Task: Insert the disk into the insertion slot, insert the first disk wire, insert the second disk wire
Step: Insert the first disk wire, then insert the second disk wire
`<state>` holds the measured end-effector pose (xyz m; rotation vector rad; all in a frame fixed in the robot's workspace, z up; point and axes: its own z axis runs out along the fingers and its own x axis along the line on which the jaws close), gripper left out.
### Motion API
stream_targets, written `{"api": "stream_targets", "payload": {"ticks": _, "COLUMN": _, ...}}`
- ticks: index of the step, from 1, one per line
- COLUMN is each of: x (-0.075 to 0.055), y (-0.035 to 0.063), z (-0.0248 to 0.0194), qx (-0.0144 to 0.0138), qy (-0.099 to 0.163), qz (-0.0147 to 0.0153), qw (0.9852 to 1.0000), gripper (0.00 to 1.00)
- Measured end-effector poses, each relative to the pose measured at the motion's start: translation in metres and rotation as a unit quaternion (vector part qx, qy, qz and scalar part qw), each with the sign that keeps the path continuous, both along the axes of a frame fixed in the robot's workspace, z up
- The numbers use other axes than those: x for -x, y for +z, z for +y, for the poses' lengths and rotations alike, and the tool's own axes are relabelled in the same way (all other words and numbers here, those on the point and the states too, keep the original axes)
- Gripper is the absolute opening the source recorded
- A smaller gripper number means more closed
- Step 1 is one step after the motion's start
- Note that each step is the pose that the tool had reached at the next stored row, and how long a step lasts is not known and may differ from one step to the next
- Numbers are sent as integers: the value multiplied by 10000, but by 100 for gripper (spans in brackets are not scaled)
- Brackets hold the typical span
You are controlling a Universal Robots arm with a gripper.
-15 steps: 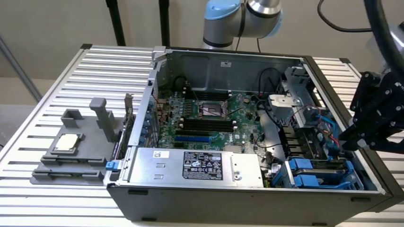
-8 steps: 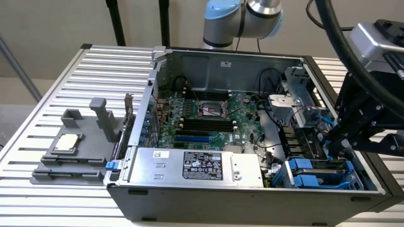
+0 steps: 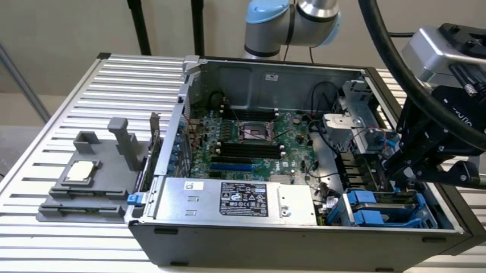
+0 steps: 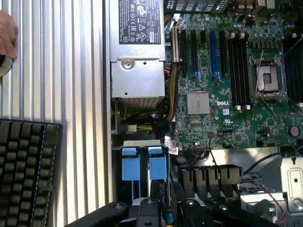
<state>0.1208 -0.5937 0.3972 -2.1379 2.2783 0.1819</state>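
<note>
Hovering at lower right of ext. view, gripper [image 3: 406, 170] sits just above insertion slot [image 3: 387, 207] w/ blue tabs; disk not identifiable; jaw state can't tell; PSU [image 3: 235, 199] leftward.

Ribbed metal table [image 3: 68, 79] carries computer case [image 3: 304, 242] (perhaps also a keyboard [image 4: 26, 170]).

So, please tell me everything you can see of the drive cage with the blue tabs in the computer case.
The drive cage is a grey metal bay with bright blue plastic tabs, sitting in the front corner of the open computer case, at the exterior view's right, next to the silver power supply. Two blue tabs stand side by side at its mouth. The black gripper hangs just above it. Whether they touch, I cannot tell.
</note>
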Motion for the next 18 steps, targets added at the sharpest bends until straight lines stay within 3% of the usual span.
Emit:
{"api": "stream_targets", "payload": {"ticks": 12, "x": 0, "y": 0, "z": 4, "qx": 0, "qy": 4, "qz": 0, "qw": 10000, "gripper": 24}}
{"api": "stream_targets", "payload": {"ticks": 15, "x": -41, "y": -3, "z": 47, "qx": 10, "qy": 3, "qz": 0, "qw": 10000, "gripper": 24}}
{"api": "stream_targets", "payload": {"ticks": 18, "x": -123, "y": -38, "z": 63, "qx": 23, "qy": 4, "qz": 1, "qw": 10000, "gripper": 24}}
